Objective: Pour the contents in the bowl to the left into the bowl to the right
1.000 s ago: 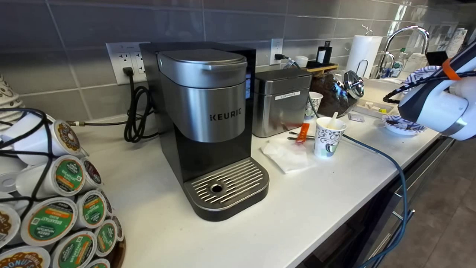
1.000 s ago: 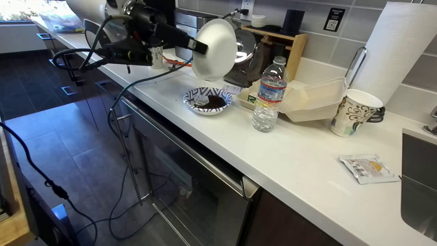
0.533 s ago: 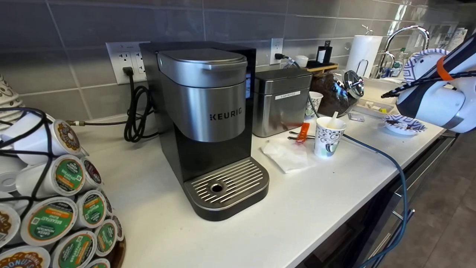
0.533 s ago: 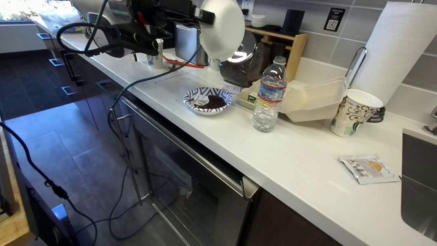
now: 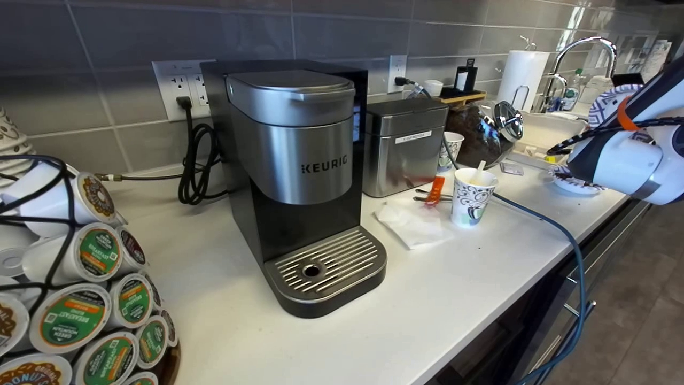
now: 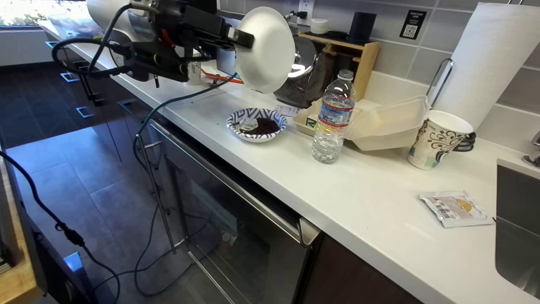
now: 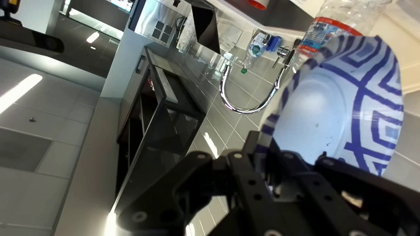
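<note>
My gripper [image 6: 244,39] is shut on the rim of a paper bowl [image 6: 270,55], held tilted steeply on its side above the counter. Its white underside shows in an exterior view. In the wrist view the gripper [image 7: 262,144] pinches the rim, and the bowl's blue-patterned inside [image 7: 357,98] holds only a few dark specks. Part of the held bowl [image 5: 604,104] also shows behind the arm. A second patterned bowl [image 6: 261,137] sits upright on the counter below, apart from the held one. It contains dark grounds [image 6: 266,126] and a clear crumpled piece [image 6: 249,123]. The arm partly hides this bowl [image 5: 574,184] in an exterior view.
A water bottle [image 6: 333,118] and an open takeout box [image 6: 379,126] stand beside the lower bowl. A glass jar [image 6: 295,84] is behind it. A blue cable [image 6: 190,96] crosses the counter. A paper cup [image 6: 438,139] and a packet [image 6: 457,208] lie farther along.
The held bowl rose, then came down and back again, staying tilted on its side. The lower bowl and its contents look the same.
</note>
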Action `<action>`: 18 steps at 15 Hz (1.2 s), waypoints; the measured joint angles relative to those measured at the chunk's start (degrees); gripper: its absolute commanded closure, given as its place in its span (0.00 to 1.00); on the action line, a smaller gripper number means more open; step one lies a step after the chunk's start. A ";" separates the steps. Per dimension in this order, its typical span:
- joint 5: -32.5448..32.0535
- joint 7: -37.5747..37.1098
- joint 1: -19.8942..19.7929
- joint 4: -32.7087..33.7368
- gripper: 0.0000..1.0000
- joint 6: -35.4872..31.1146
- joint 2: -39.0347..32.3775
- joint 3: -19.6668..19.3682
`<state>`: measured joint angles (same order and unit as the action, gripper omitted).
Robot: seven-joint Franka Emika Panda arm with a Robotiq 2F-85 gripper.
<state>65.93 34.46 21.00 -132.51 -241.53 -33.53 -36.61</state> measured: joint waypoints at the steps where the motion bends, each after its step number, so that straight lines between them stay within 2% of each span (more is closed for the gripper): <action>1: -0.12 0.13 -1.76 0.01 0.99 0.00 0.79 1.88; 5: -0.44 1.19 -10.33 -0.02 0.99 3.32 8.23 10.79; 8: -0.62 4.21 -15.85 0.14 0.99 10.50 16.24 13.76; 10: 0.03 8.59 -18.53 0.17 0.99 17.64 21.94 13.92; 12: 2.38 14.69 -19.26 0.12 0.99 25.28 27.09 12.68; 15: 9.91 25.70 -19.46 -0.34 0.99 34.66 32.64 11.94; 18: 17.50 33.84 -19.26 -2.28 0.99 41.86 34.89 12.51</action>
<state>83.43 68.30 1.74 -134.79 -199.67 1.36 -24.10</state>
